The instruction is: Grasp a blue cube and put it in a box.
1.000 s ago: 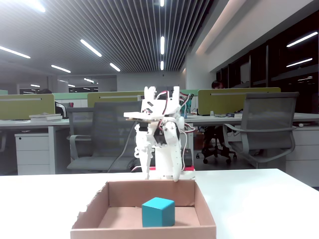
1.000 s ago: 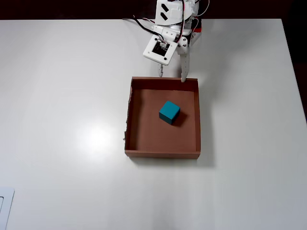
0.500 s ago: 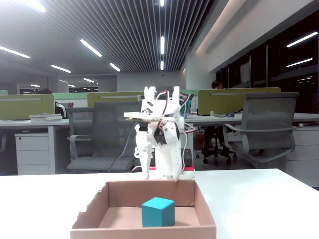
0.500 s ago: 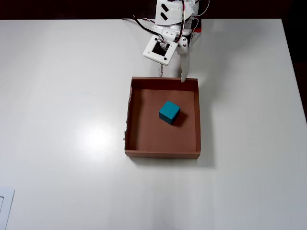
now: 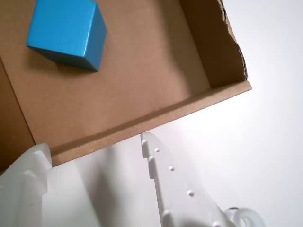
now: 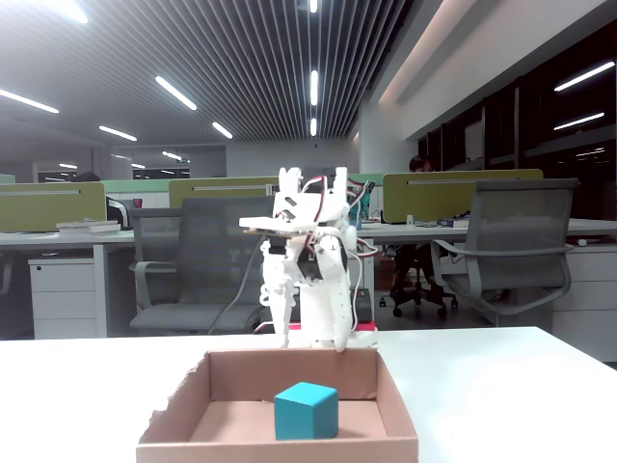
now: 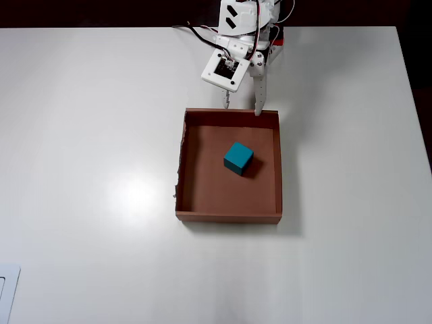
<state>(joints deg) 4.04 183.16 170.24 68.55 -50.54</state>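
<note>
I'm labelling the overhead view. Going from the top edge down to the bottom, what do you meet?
Arm base → pincer → box's far wall → blue cube → box's near wall → bare table.

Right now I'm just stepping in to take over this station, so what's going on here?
A small white robot arm has its hand poised at the far wall of the box, in the overhead view. The hand is open and holds nothing. The blue cube already sits on the floor of the box, right of centre in that view and clear of the walls. The wrist view shows the same: the cube inside, with the fingers outside the near wall. The placing looks done.
</note>
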